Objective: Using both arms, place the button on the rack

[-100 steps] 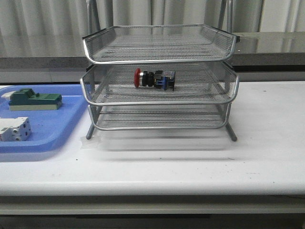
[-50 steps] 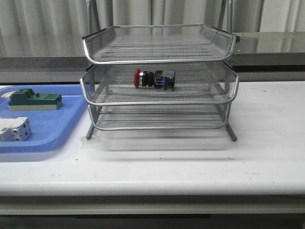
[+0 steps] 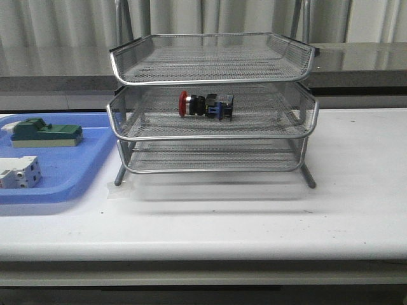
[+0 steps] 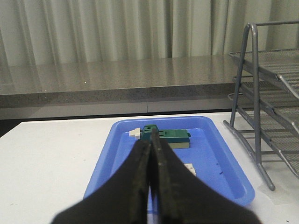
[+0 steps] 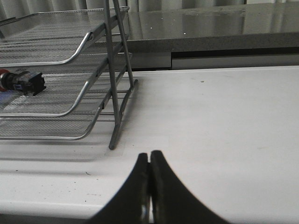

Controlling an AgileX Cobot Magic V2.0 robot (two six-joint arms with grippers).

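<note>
The button [image 3: 206, 105], red head to the left, lies on its side in the middle tray of the silver wire-mesh rack [image 3: 213, 136]. It also shows in the right wrist view [image 5: 21, 80], far from the fingers. My left gripper [image 4: 150, 142] is shut and empty, over the blue tray and well left of the rack [image 4: 266, 116]. My right gripper [image 5: 149, 156] is shut and empty over bare table, right of the rack [image 5: 114, 93]. Neither arm shows in the front view.
A blue tray [image 3: 70, 184] at the left holds a green block [image 3: 48, 133] and a white terminal block [image 3: 19, 171]; they also show in the left wrist view, the green block [image 4: 173, 137] and the tray [image 4: 233, 172]. A grey counter and curtains stand behind the table.
</note>
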